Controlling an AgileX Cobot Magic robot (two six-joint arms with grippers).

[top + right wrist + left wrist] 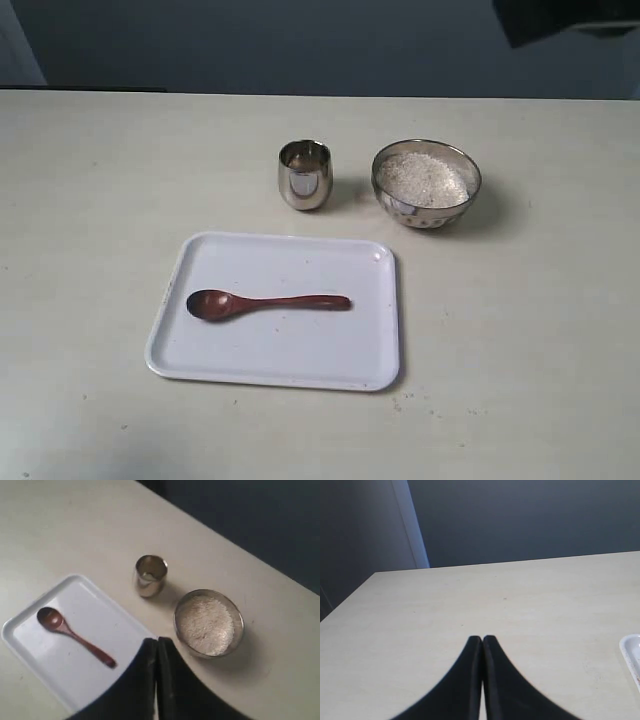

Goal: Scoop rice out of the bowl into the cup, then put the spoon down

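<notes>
Open tabletop (100, 180) around tray (300, 345); small gap between cup (304, 176) and bowl (425, 217).

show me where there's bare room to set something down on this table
Bare table left of the cup and tray; more right of the tray, in front of the bowl. Crowded: the cup-to-bowl gap, and the tray's middle, where the spoon lies.

1. A pale tabletop (90, 200) carries everything.
2. A white tray (300, 350) with rounded corners lies toward the front.
3. A dark reddish-brown wooden spoon (265, 303) lies flat on the tray, its scoop end to the left and its handle to the right.
4. A small shiny steel cup (304, 176) stands upright behind the tray, apart from it.
5. A wider steel bowl (425, 213) stands near the cup on its right, not touching it, and holds a mound of white rice (422, 178).
</notes>
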